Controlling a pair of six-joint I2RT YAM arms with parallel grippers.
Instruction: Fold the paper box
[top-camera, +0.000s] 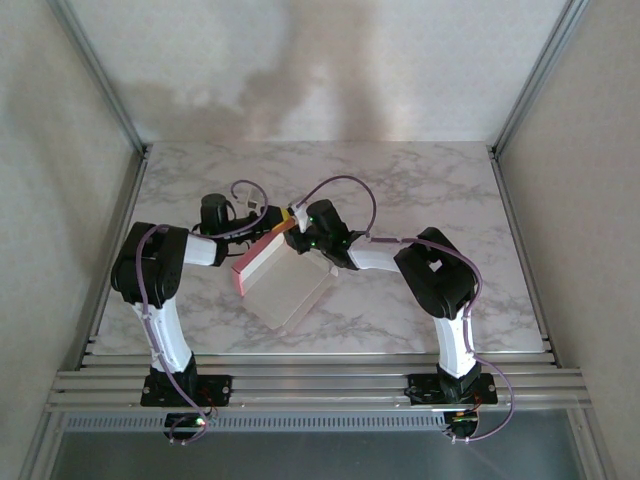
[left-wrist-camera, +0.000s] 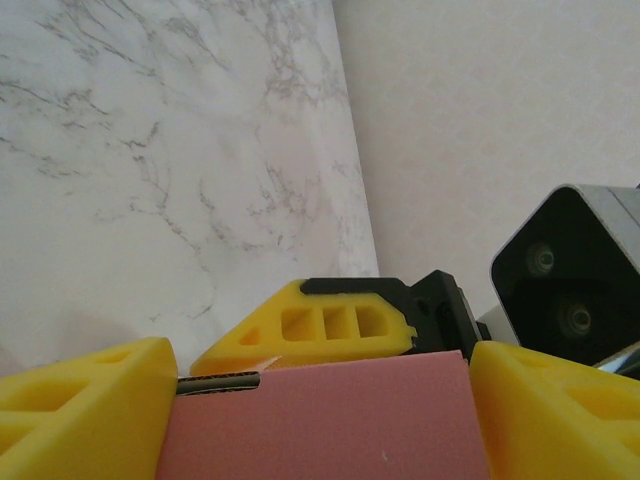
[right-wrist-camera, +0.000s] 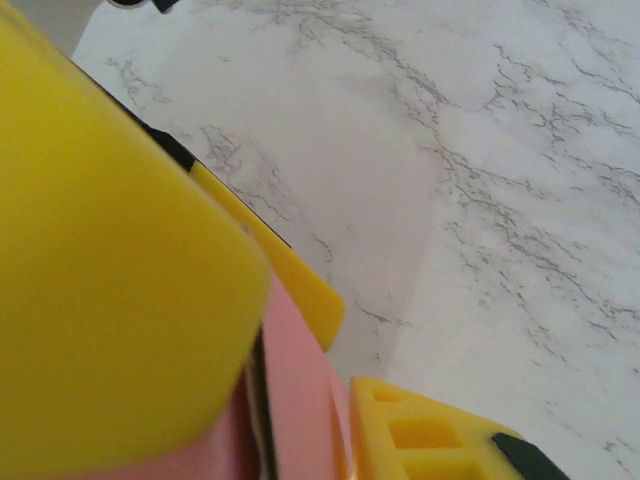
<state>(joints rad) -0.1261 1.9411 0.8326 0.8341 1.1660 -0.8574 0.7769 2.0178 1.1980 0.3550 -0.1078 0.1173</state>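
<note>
Both grippers meet at the far corner of the thin pink-and-white card paper box (top-camera: 280, 275) mid-table: left gripper (left-wrist-camera: 320, 400) spread wide around its pink panel, right gripper (right-wrist-camera: 290, 400) pinching the pink edge.

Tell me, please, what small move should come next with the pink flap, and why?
Probably press the raised pink flap down onto the white panel. In the top view the paper box is only partly folded. The left tool stands wide around the flap's width, and the right tool pinches its edge, so both can guide it along the crease.
</note>
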